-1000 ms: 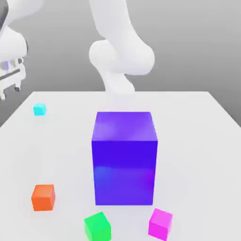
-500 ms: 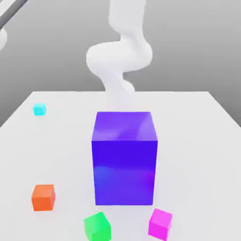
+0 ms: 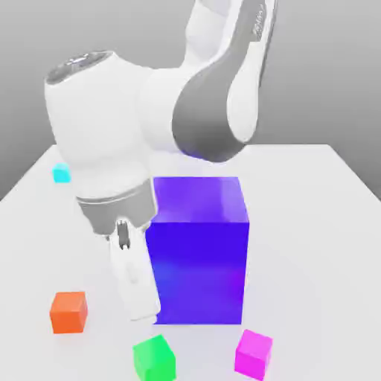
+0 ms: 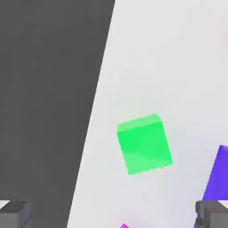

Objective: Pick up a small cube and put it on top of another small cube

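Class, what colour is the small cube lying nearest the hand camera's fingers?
Bright green; the small green cube shows best in the hand view.

Large blue-purple block (image 3: 197,249) just beside the hand (image 3: 138,298); open table (image 3: 320,223) around green cube (image 3: 154,358).

A flat white table (image 3: 320,223) carries five blocks, all resting directly on its surface. A large blue-purple block (image 3: 198,249) stands near the middle. A small magenta-pink cube (image 3: 254,354) sits near the front edge, toward the exterior view's right of the large block. A small green cube (image 3: 154,358) sits near the front edge too, apart from the pink one. A small orange cube (image 3: 68,311) lies further toward the exterior view's left. A small cyan cube (image 3: 62,174) rests near the far left corner, well apart from the others.
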